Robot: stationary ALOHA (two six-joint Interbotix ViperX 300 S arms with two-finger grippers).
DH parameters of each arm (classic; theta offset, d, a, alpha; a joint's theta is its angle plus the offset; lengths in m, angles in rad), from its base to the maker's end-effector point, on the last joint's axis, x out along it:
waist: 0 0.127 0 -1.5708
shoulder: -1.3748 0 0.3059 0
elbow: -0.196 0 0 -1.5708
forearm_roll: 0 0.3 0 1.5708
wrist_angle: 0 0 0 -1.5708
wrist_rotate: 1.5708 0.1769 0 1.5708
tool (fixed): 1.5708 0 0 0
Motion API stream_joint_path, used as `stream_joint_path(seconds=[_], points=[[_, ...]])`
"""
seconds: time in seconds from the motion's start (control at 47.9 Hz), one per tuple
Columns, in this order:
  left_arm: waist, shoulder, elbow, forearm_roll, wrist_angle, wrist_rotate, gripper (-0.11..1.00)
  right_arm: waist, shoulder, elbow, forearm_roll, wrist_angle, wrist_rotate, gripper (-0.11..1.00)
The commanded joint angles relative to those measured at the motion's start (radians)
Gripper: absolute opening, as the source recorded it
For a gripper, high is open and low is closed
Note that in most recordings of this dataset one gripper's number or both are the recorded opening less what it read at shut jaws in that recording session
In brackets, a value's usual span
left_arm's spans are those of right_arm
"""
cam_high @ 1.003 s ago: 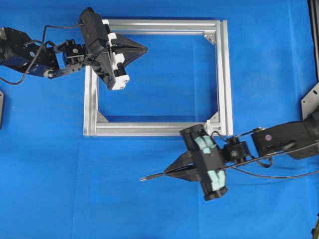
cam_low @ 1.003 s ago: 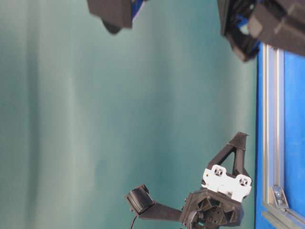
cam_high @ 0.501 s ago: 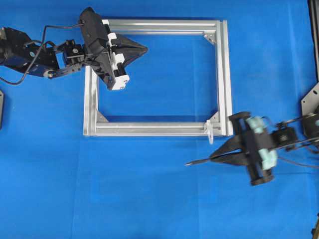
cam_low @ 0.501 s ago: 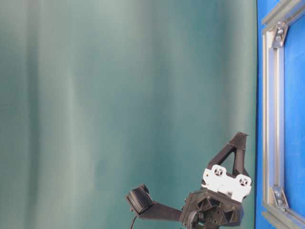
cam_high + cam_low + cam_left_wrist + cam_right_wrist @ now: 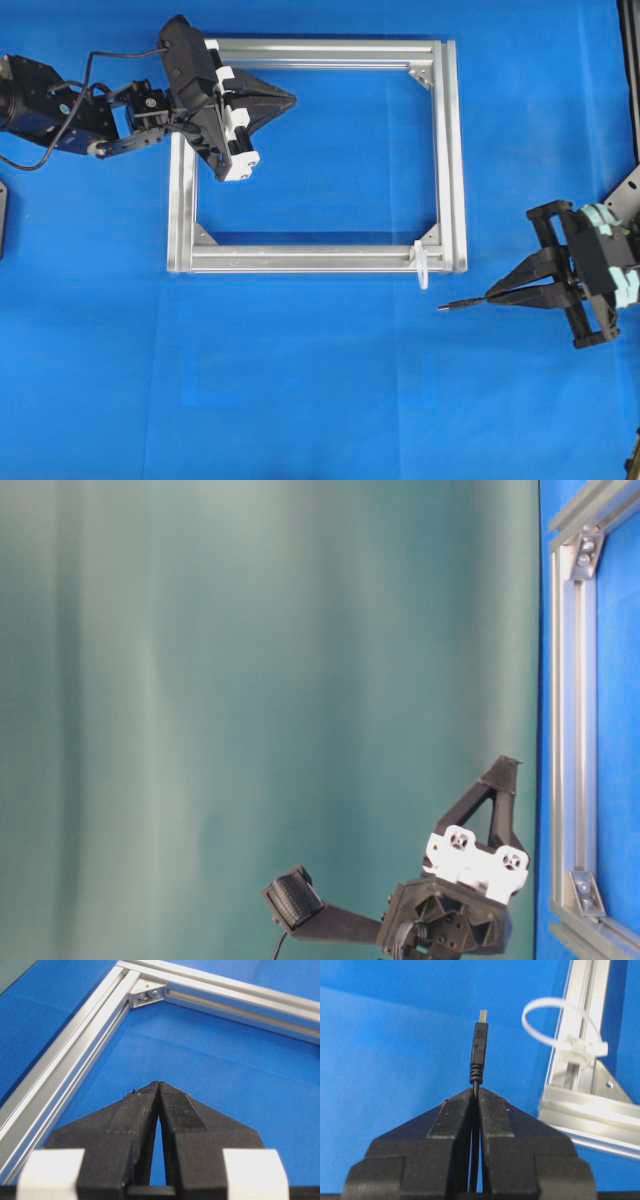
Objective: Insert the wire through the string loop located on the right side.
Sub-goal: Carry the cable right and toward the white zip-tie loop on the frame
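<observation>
The silver frame (image 5: 300, 260) lies flat on the blue mat. The white string loop (image 5: 421, 265) is tied round its bottom bar near the right corner and sticks out toward the front. My right gripper (image 5: 490, 297) is shut on the thin black wire (image 5: 465, 303), right of and slightly below that corner. The plug tip points left at the loop, a short gap away. In the right wrist view the wire (image 5: 478, 1045) juts from my right gripper (image 5: 476, 1091), left of the string loop (image 5: 578, 1049). My left gripper (image 5: 293, 98) (image 5: 158, 1083) hovers shut and empty over the frame's upper left.
Bare blue mat surrounds the frame (image 5: 75, 1055) (image 5: 585, 1110). A dark stand (image 5: 625, 200) rises at the right edge and a grey piece (image 5: 2, 215) sits at the left edge. The table-level view shows the left gripper (image 5: 508, 764) before a teal backdrop, beside the frame (image 5: 575, 730).
My right gripper has carried the wire to the right, from below the bottom bar to beyond the frame's right corner, uncovering the loop. The left arm has stayed still.
</observation>
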Motion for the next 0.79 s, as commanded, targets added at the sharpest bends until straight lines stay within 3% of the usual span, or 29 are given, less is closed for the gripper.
stream_joint_path(seconds=[0.0,0.313,0.773], points=[[-0.005,-0.034,-0.008,0.003,-0.005,-0.002,0.0,0.003,-0.014,-0.003,0.005,0.002,0.002,-0.04],[-0.005,-0.034,-0.008,0.003,-0.005,-0.002,0.0,-0.018,-0.011,0.0,0.003,0.002,-0.003,-0.04],[-0.008,-0.034,-0.008,0.003,-0.005,-0.002,0.0,-0.17,-0.012,0.009,-0.003,0.002,-0.014,-0.04]])
